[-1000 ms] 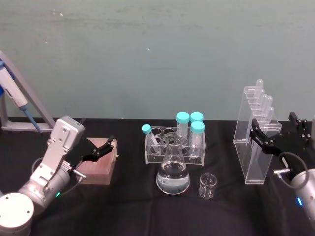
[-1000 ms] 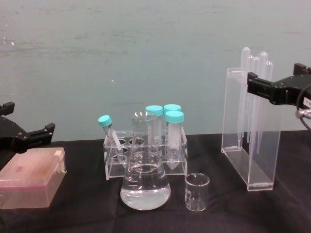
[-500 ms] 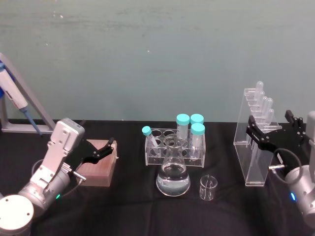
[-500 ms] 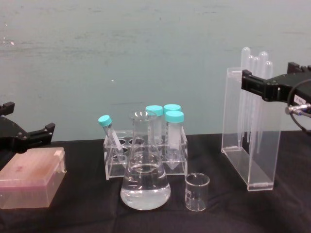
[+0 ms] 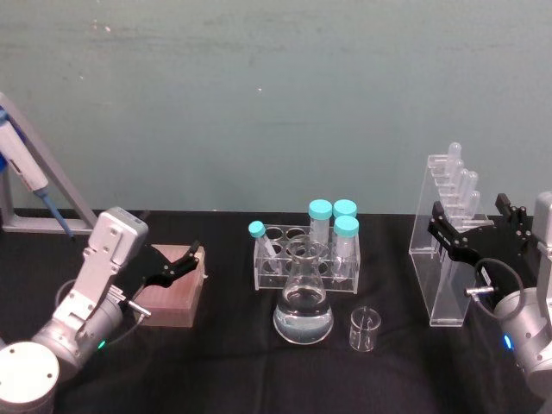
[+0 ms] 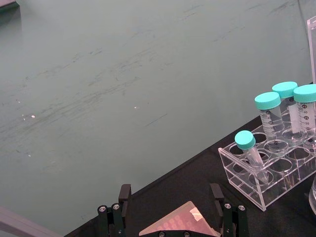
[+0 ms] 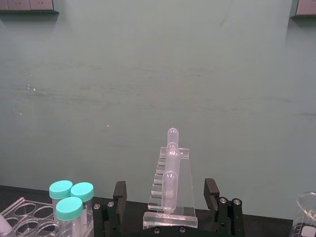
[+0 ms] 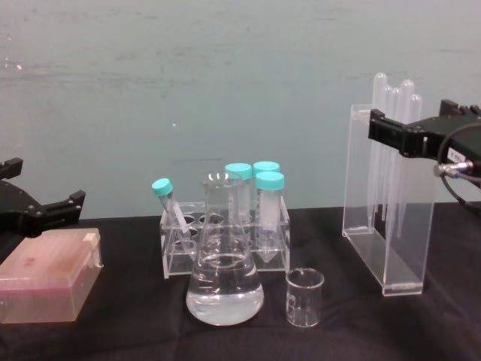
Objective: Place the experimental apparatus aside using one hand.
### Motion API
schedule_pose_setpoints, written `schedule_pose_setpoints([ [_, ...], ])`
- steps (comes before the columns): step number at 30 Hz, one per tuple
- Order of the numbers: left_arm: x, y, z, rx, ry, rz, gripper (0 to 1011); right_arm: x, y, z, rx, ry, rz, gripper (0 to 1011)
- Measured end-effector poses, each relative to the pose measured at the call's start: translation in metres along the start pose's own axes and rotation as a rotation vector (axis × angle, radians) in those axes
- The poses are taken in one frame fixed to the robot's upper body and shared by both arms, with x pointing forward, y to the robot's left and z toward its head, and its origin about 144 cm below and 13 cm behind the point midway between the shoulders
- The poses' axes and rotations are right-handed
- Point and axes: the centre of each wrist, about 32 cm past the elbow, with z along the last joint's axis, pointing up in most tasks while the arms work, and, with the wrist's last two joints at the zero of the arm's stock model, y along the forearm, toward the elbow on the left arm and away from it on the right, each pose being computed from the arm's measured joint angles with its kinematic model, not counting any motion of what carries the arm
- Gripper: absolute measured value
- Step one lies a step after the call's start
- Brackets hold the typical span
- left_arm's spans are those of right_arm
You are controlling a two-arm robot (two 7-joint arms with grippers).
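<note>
Acrylic stand [image 5: 444, 259] with test tubes [image 5: 461, 185] upright at right end of bench [image 5: 233, 362]. Right gripper [image 5: 476, 226] at stand's upper part, jaws wide; contact unclear. Flask [image 5: 304, 310] centre front, beaker [image 5: 364, 328] just right of it, both apart from stand. Tube rack [image 5: 302, 254] behind flask. Left gripper [image 5: 177, 263] over pink box [image 5: 172, 293], jaws wide.

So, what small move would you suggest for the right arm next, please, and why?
Probably ease the right claw forward until its open fingers straddle the stand, ready to close. The stand sits centred between the fingers but seemingly just ahead of them, ungrasped. The left claw idles open by the pink box.
</note>
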Motion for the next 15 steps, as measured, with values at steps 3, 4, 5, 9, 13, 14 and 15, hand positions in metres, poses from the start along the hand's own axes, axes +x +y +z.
schedule_pose_setpoints([
  [3, 0.0000, 0.0000, 0.0000, 0.000, 0.000, 0.000, 1000, -0.0006, 0.0004, -0.0007, -0.005, 0.004, -0.002, 1000],
  [4, 0.0000, 0.0000, 0.0000, 0.000, 0.000, 0.000, 1000, -0.0007, 0.0005, -0.0010, -0.007, 0.005, -0.002, 1000],
  [5, 0.0000, 0.0000, 0.0000, 0.000, 0.000, 0.000, 1000, -0.0011, 0.0008, -0.0014, -0.010, 0.008, -0.002, 1002],
  [9, 0.0000, 0.0000, 0.0000, 0.000, 0.000, 0.000, 1000, -0.0020, 0.0019, -0.0023, -0.016, 0.014, 0.000, 1000],
  [13, 0.0000, 0.0000, 0.0000, 0.000, 0.000, 0.000, 1000, -0.0033, 0.0025, -0.0028, -0.019, 0.016, -0.001, 1000],
  [14, 0.0000, 0.0000, 0.0000, 0.000, 0.000, 0.000, 1000, -0.0036, 0.0028, -0.0029, -0.020, 0.016, -0.002, 1000],
  [15, 0.0000, 0.0000, 0.0000, 0.000, 0.000, 0.000, 1000, -0.0038, 0.0030, -0.0030, -0.020, 0.016, -0.002, 1000],
])
